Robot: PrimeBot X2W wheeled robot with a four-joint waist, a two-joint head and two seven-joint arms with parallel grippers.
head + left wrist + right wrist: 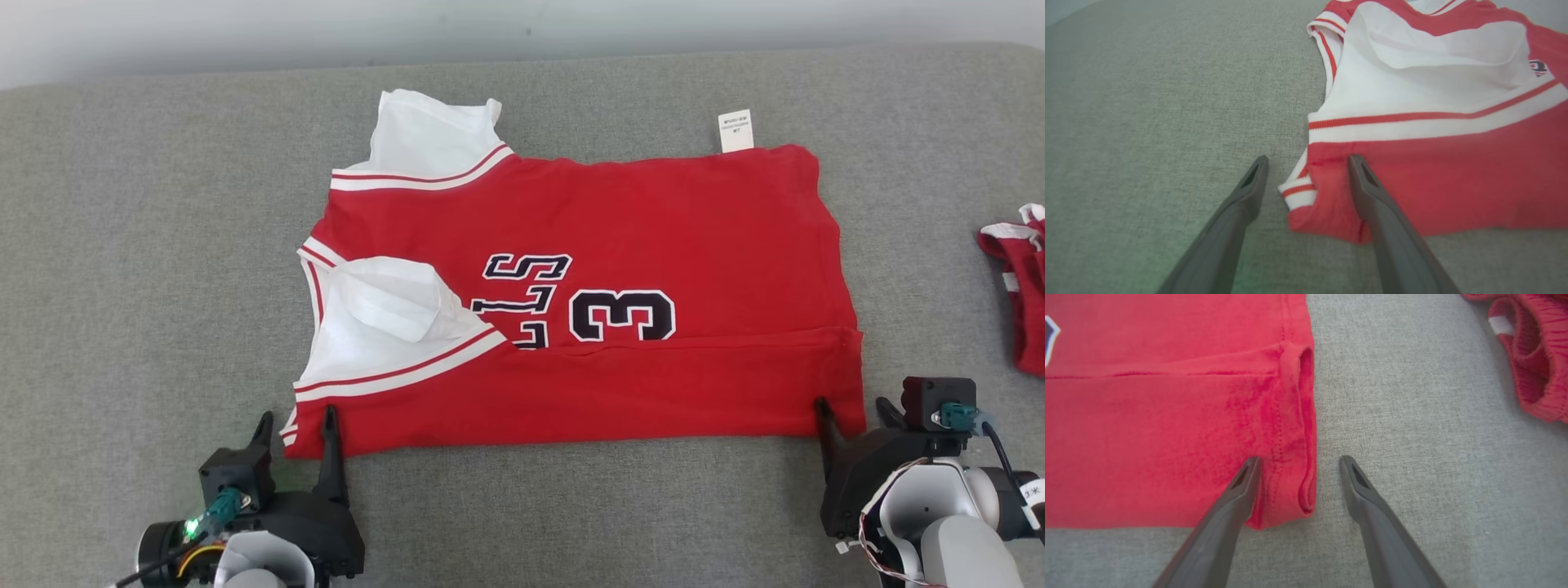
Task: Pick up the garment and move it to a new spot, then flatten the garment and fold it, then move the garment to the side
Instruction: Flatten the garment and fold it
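Observation:
The garment [620, 245] is a red jersey with white trim and a dark "3", lying spread on the grey surface, its near long edge folded up over the body. My left gripper [298, 416] stands open at the jersey's near-left corner [1314, 200], one finger over the red cloth, the other on bare fabric. My right gripper [853, 404] is open astride the near-right hem corner [1294, 490] in the same way. Nothing is pinched between either pair of fingers.
A second red and white piece of clothing [1020, 286] lies crumpled at the right edge, also seen in the right wrist view [1531, 359]. The grey cushioned surface [131, 245] stretches wide on the left. A white label [735, 131] sticks out at the jersey's far edge.

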